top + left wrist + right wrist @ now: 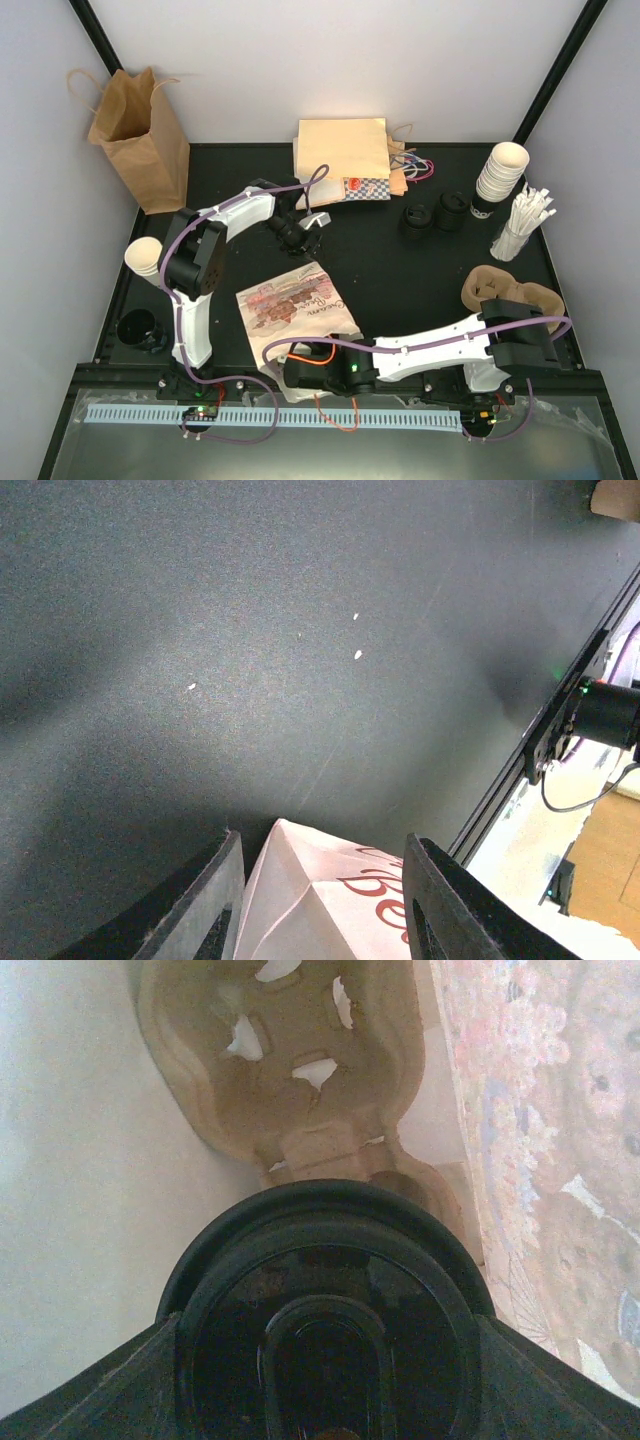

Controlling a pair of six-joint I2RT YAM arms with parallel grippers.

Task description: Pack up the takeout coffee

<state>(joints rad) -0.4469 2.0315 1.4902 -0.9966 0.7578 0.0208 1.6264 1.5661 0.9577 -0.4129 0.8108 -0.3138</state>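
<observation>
The takeout coffee shows only its round black lid (pixel 325 1290), which fills the gap between my right gripper's (pixel 330 1360) fingers; the gripper is shut on it. It sits inside the printed white paper bag (pixel 300 312), between the bag's white wall (pixel 70 1210) and its patterned wall (pixel 560 1160). A brown pulp cup carrier (pixel 280 1070) lies just ahead of the lid. From above, the right gripper (pixel 295 368) is at the bag's near end and the cup is hidden. My left gripper (pixel 297 235) hangs beyond the bag's far end, open. A folded bag corner (pixel 320 900) shows between its fingers (pixel 215 900).
An upright brown paper bag (pixel 140 140) stands back left, flat bags (pixel 340 150) at the back centre. Black lidded cups (pixel 435 213), stacked cream cups (pixel 498 178) and stirrers (pixel 520 225) are at the right. Another carrier (pixel 510 295) sits by the right arm. A lidless cup (pixel 145 257) and a black lid (pixel 140 330) are at the left.
</observation>
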